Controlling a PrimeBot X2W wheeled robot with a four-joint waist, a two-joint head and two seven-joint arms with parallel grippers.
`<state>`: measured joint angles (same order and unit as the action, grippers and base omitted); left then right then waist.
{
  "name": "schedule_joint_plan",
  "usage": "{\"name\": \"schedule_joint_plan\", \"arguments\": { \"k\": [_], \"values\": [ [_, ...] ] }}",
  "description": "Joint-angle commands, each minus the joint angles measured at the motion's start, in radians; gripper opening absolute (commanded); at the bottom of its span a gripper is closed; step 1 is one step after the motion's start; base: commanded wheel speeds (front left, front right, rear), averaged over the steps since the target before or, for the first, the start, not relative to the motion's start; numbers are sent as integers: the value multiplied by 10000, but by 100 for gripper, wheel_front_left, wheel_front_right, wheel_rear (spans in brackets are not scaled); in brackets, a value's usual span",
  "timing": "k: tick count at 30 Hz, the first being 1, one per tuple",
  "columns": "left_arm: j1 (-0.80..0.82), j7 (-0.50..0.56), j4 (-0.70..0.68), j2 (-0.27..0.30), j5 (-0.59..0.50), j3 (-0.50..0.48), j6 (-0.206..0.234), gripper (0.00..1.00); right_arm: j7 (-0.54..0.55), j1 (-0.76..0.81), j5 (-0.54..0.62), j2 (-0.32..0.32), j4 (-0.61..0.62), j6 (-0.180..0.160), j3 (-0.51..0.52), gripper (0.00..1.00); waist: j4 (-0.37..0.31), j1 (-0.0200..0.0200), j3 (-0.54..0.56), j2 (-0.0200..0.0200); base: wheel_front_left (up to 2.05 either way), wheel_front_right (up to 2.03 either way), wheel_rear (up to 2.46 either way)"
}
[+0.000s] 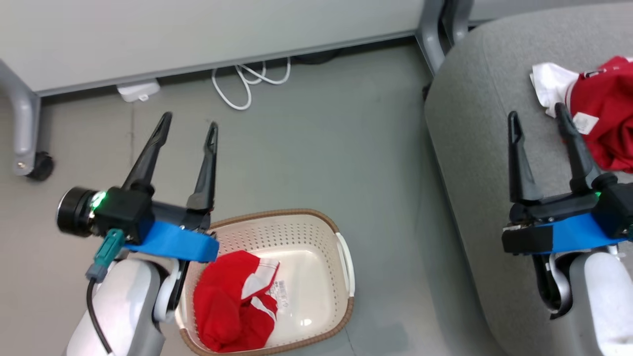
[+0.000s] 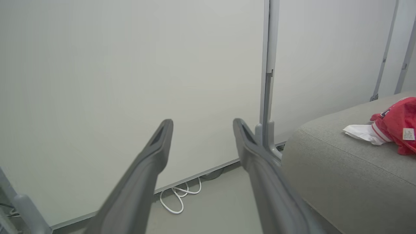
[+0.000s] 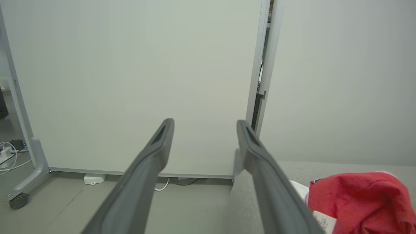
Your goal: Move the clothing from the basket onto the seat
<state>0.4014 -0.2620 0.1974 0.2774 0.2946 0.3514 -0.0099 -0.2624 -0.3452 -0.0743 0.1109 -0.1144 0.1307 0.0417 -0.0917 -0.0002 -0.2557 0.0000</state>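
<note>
Nearest the robot, a cream-white perforated plastic laundry basket with a brown woven-look rim stands on the grey floor and holds a crumpled bright-red sports garment with white stripes. The left gripper is above the basket's left side, its two dark fingers spread apart and empty. The right gripper, also spread and empty, is over the large grey upholstered seat, just beside a second red garment with white trim lying there. Beyond, a looped white cable lies below a pale partition panel.
</note>
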Motion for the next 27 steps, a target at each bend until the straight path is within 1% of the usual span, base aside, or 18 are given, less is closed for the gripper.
{"name": "schedule_joint_plan", "arguments": {
  "k": [1,7,8,9,11,16,21,27],
  "values": [
    [-290,-42,-78,-98,-143,-331,-49,100,-37,238,-46,-66,39,1,-118,100,377,2,375,0,0,0,0],
    [-1355,-41,-287,-650,-664,-1617,-263,100,-38,700,15,-256,15,1,-354,100,772,2,738,0,0,0,0],
    [-1355,-41,-287,-650,-664,-1617,-263,100,-38,700,15,-256,15,1,-354,100,772,2,738,0,0,0,0],
    [-1642,-37,-350,-886,-819,-1995,-344,100,-38,935,-19,-325,23,1,-295,100,880,2,863,0,0,0,0],
    [-1794,-35,-355,-974,-918,-2168,-360,100,-38,1069,-23,-354,9,1,-284,100,928,2,924,0,0,0,0],
    [-2447,-37,-304,-1452,-1223,-2940,-590,100,-38,1647,-88,-444,-135,1,-336,100,1074,2,1213,0,0,0,0],
    [-2914,-36,-216,-1745,-1485,-3397,-797,100,-38,2114,-239,-535,-209,1,-373,100,1174,2,1403,0,0,0,0],
    [-3176,-36,-51,-1973,-1712,-3658,-1001,100,-38,2468,-353,-601,-364,1,-442,100,1263,2,1541,0,0,0,0]
  ]
}}
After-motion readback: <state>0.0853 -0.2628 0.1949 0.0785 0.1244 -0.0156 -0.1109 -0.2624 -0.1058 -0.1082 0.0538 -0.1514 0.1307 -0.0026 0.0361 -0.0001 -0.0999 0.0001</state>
